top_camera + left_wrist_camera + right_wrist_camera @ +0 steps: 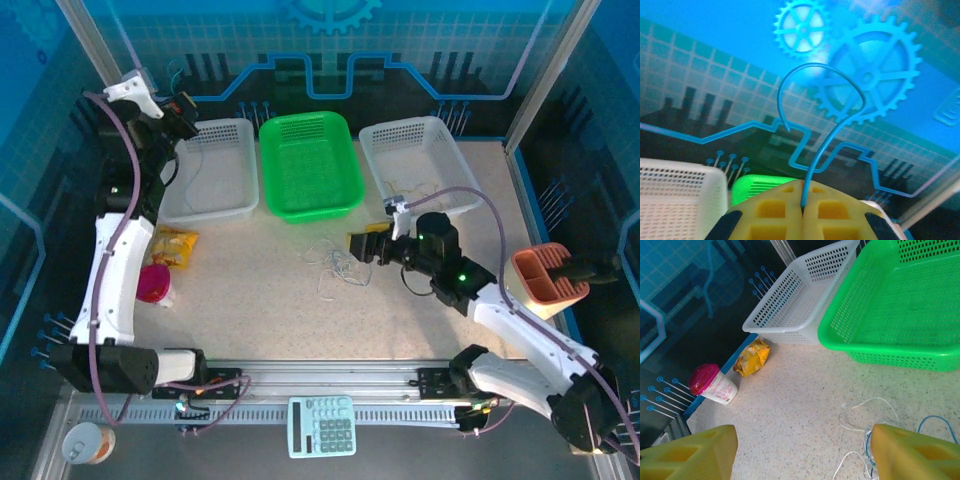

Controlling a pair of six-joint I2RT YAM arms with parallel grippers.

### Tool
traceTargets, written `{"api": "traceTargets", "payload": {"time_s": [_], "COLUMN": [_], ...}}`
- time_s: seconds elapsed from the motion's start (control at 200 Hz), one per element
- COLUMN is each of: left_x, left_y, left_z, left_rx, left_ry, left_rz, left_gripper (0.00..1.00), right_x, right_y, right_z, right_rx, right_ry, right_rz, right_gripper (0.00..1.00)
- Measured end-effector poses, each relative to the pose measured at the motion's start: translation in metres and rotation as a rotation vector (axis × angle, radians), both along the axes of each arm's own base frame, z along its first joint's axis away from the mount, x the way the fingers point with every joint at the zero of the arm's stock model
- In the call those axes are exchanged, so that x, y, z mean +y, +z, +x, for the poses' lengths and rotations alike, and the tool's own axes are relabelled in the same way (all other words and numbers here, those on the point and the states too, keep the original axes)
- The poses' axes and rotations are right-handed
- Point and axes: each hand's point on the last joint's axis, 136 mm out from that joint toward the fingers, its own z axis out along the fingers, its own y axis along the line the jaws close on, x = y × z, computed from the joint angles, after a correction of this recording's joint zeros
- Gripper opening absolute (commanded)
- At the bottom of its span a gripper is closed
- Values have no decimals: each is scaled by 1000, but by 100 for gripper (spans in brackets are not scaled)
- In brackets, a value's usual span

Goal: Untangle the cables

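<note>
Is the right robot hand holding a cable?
No, the right gripper stands open, and the cables lie loose on the table beneath it.

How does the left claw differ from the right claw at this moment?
The left claw is shut, while the right claw stands open. The left claw pinches a blue cable that curls up from it; the right claw holds nothing. The left claw is raised by the left white basket; the right claw is lower, but still well above the table, beside the loose cables. Both have yellow fingers.
</note>
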Motion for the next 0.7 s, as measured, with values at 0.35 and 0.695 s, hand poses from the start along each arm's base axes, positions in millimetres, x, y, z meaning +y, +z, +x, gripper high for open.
{"api": "traceTargets", "payload": {"time_s": [0.35,0.695], "left_x": [29,29], "left_y": [-88,-193], "left_z": [67,100], "left_rx": [185,430], "left_ry": [54,31], "left_rz": [-34,-60], "left_gripper": [0,12], "right_x": [-29,-38], "right_y": [-10,-25], "right_z": [-32,-39], "right_rx": [41,98], "right_ry": [-45,-66], "right_rz": [-17,-60], "right_gripper": [72,71]}}
